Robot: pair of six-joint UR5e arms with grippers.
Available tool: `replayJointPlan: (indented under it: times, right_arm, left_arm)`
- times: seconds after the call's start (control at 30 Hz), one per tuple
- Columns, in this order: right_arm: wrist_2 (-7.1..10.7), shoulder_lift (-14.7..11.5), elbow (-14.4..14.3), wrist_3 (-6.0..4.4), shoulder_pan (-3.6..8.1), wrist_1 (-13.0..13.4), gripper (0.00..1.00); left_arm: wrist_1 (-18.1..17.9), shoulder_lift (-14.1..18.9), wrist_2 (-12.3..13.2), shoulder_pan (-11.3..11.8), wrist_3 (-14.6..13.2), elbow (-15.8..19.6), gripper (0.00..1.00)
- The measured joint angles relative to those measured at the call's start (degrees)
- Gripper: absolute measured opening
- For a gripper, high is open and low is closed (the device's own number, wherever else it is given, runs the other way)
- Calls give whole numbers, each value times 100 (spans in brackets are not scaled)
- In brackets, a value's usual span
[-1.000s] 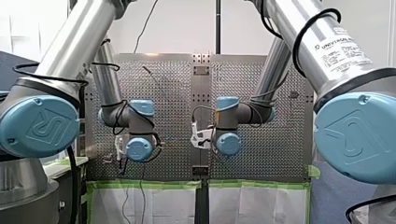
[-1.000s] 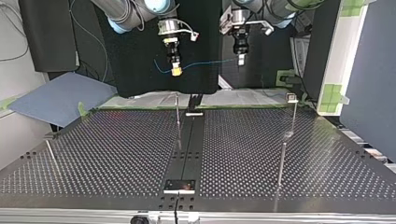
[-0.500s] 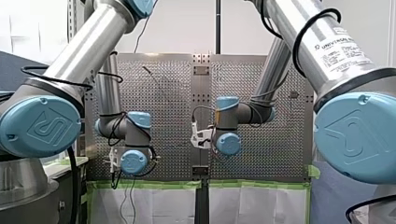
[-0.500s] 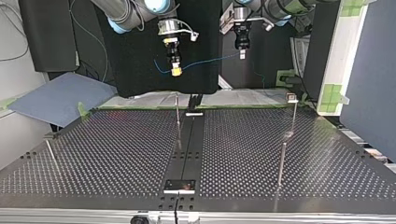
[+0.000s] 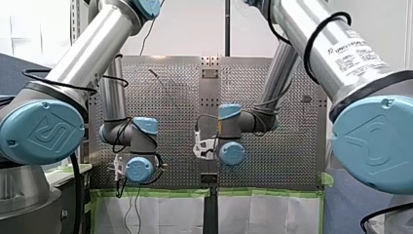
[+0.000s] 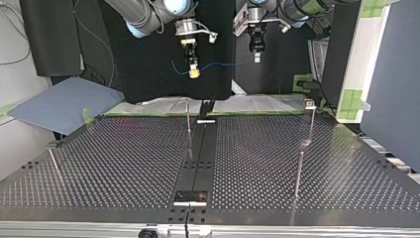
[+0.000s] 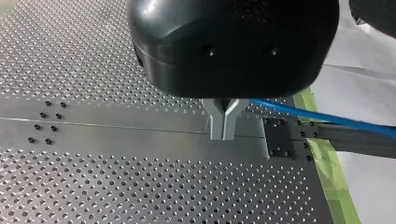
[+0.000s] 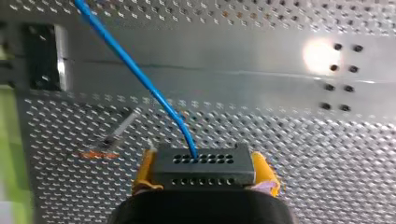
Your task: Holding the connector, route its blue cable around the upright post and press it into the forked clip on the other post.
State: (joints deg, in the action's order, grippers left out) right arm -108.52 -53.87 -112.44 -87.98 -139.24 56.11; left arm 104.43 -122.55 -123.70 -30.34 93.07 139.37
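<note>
While top view blurs grasps, wrist views show right gripper [image 8: 205,164] clamping connector [image 8: 204,173], left gripper [image 7: 223,132] pinching blue cable [image 7: 327,119].

My left arm [image 5: 132,140] and my right arm [image 5: 242,123], blue-capped wrists apart, over the perforated table [image 5: 170,97]

tabletop [image 7: 93,186] perforated metal, brushed, dull sheen; cable [image 8: 135,70] blue, smooth glossy plastic sheath; connector [image 8: 204,165] matt black plastic; left pincer [image 7: 223,134] glossy black shell, satin grey metal fingers [image 7: 217,122]; right pincer [image 8: 204,173] yellow rubbery pads [image 8: 264,170]; tape [image 7: 327,177] matt green; arms [image 5: 97,53] smooth silver metal
</note>
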Motion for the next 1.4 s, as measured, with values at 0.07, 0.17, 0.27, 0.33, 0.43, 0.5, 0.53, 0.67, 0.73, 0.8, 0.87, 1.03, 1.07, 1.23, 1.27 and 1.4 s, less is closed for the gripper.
replayJointPlan:
  times: [0.07,0.17,0.27,0.33,0.43,0.5,0.53,0.67,0.73,0.8,0.87,1.03,1.07,1.23,1.27,1.4]
  right_arm:
    - [-99,98,30,-97,-97,-99,0]
    - [-237,236,45,-235,-184,-235,0]
    - [-378,382,48,-365,-212,-365,0]
    - [-432,466,49,-404,-218,-405,0]
    - [-471,618,50,-432,-221,-432,0]
    - [-480,717,50,-438,-221,-439,0]
    - [-483,749,50,-439,-221,-440,0]
    - [-549,753,115,-505,-286,-505,0]
    - [-612,698,176,-567,-339,-566,0]
    - [-702,610,267,-658,-375,-658,0]
    - [-797,517,361,-749,-365,-752,0]
    - [-891,256,579,-843,-293,-991,0]
    - [-894,187,636,-851,-280,-1056,0]
    - [-890,-58,830,-875,-182,-1297,0]
    - [-868,-123,886,-869,-146,-1363,0]
    - [-777,-340,1048,-826,-47,-1580,0]
  left_arm:
    - [0,0,0,0,0,0,0]
    - [0,0,0,0,0,0,0]
    - [0,0,0,0,0,0,0]
    - [0,0,0,0,0,0,0]
    - [0,0,0,0,0,0,0]
    - [0,0,0,0,0,0,0]
    - [-3,-3,3,3,-2,3,0]
    - [-92,-92,92,92,-91,92,0]
    - [-138,-160,178,177,-178,179,0]
    - [-121,-164,271,270,-270,269,0]
    - [-68,-124,351,351,-351,351,0]
    - [163,95,601,601,-565,485,0]
    - [208,139,648,646,-570,497,0]
    - [457,391,900,900,-634,431,0]
    - [505,436,945,946,-668,398,0]
    - [722,652,1162,1161,-865,200,0]
